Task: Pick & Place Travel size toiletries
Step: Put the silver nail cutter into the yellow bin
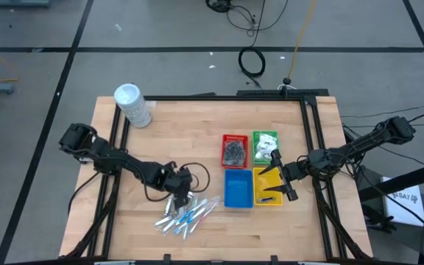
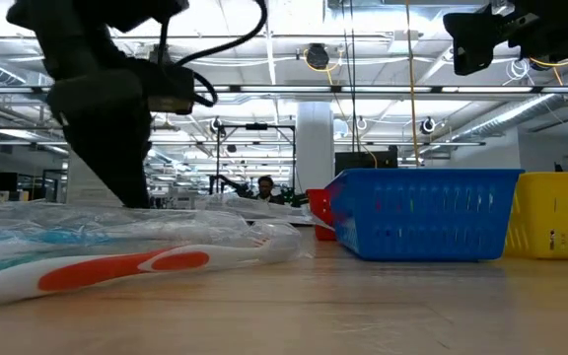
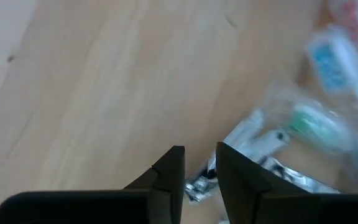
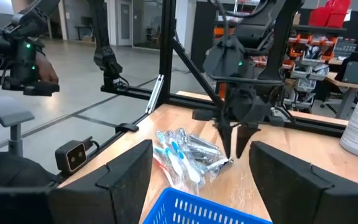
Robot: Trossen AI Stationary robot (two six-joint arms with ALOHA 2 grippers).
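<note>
High view shows crinkly clear-wrapped sticks (image 1: 188, 215) on wood; left gripper (image 1: 180, 202), fingers narrowly apart, holds nothing. Right wrist view shows right gripper (image 4: 197, 180) partly open.

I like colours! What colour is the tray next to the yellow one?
Blue tray, seen best in the high view.

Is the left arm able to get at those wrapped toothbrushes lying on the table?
Probably yes. The left gripper hangs right at the edge of the toothbrush pile, fingers narrowly apart, with nothing between them.
</note>
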